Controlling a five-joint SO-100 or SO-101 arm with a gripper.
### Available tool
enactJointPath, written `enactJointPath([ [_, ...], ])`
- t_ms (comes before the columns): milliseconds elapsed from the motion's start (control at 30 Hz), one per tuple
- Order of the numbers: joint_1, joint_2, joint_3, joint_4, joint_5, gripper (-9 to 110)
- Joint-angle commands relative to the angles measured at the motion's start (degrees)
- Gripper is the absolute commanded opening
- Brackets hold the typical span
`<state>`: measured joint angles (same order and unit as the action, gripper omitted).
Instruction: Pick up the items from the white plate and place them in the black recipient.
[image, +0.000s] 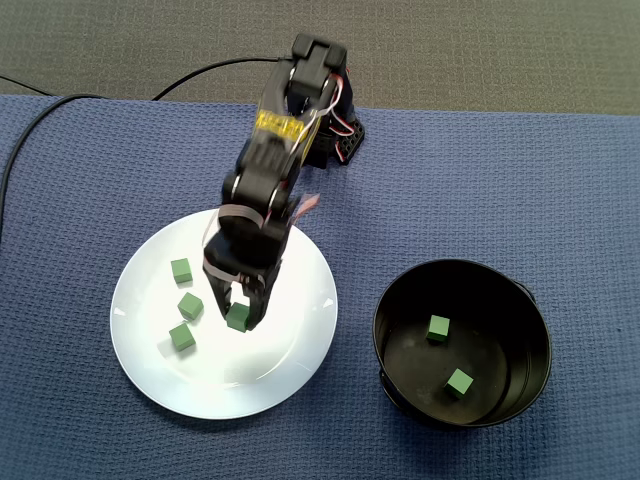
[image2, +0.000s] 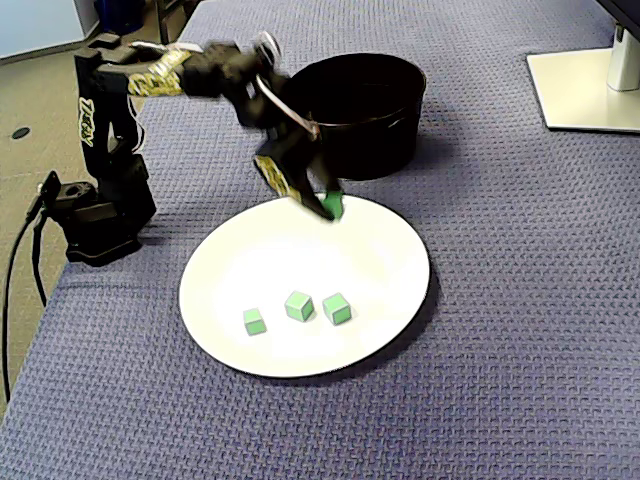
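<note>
Pot (image: 398, 345) contents, 2 cubes (image: 438, 328), show in a fixed view only.

blue woven tablecloth (image: 560, 180), grey carpet (image: 450, 50) beyond

My claw (image: 240, 312) is matt black plastic, and the arm (image: 262, 170) behind it is the same, with yellow markings on it. The green cube (image: 237, 318) between my fingers looks matt and smooth-sided, like the three loose cubes (image: 190, 305) beside the claw. Under the claw, the white plate (image: 300, 290) is smooth and glossy. The black recipient (image: 520, 330), well off to the claw's side, has a smooth wall with a dull sheen; metal or plastic, I cannot tell. Everything rests on blue woven cloth (image: 500, 180), rough and matt.
</note>
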<state>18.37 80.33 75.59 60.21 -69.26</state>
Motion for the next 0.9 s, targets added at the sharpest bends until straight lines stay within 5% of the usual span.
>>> enactJointPath([
  [0,-4.5,13.4,-8.5,3.3,26.1,0],
  [267,-27.0,22.5,-16.7,7.4,53.3,0],
  [533,-48.3,12.5,-5.3,-2.4,56.6,0],
  [733,-50.3,3.6,2.6,-9.3,59.5,0],
  [867,-48.8,3.3,5.2,-9.9,57.4,27],
])
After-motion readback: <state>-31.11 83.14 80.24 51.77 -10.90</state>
